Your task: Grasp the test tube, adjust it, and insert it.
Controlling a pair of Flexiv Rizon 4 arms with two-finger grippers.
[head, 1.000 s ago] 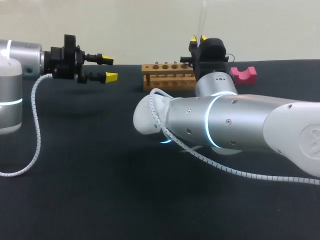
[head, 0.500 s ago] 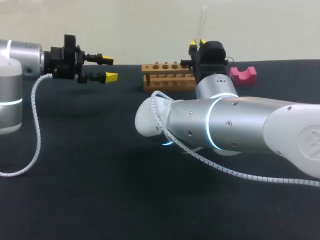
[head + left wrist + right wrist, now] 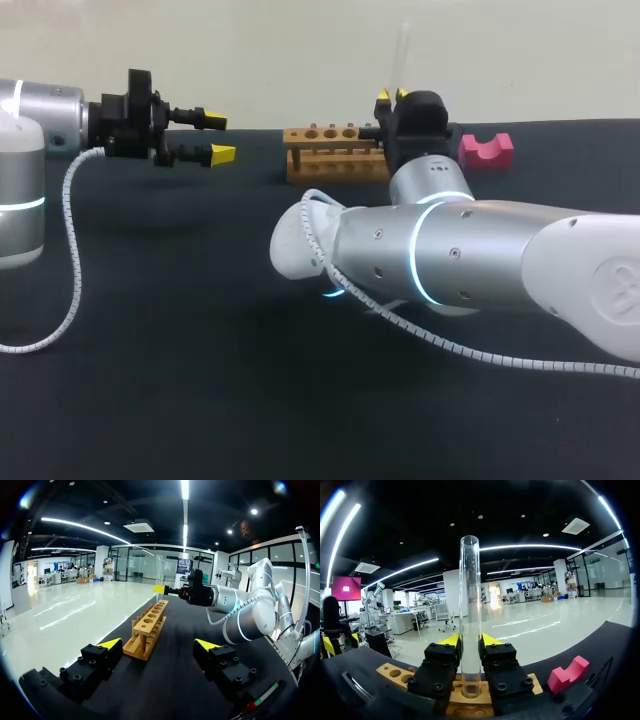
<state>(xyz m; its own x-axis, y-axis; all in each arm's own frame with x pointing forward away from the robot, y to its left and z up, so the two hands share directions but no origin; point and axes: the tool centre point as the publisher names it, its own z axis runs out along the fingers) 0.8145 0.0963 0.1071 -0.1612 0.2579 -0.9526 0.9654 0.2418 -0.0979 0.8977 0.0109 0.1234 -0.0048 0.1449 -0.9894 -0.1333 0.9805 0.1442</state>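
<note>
A clear test tube [image 3: 470,605] stands upright between my right gripper's [image 3: 470,641] yellow-tipped fingers, which are shut on it. Its lower end is in a hole near the end of the wooden rack [image 3: 394,673]. From the head camera, the tube [image 3: 402,55] rises above the right gripper [image 3: 392,95] at the right end of the rack [image 3: 335,152]. My left gripper [image 3: 208,137] is open and empty, hovering left of the rack. In the left wrist view the rack [image 3: 147,630] lies ahead of those open fingers [image 3: 158,645].
A pink notched block [image 3: 486,148] sits on the black table right of the rack, also seen as a pink block [image 3: 567,674] beside the right gripper. My right arm's silver forearm [image 3: 450,260] spans the table's middle, with a coiled cable trailing.
My right gripper has sunk a little with the tube, bringing it into the rack. The left arm has not moved.
</note>
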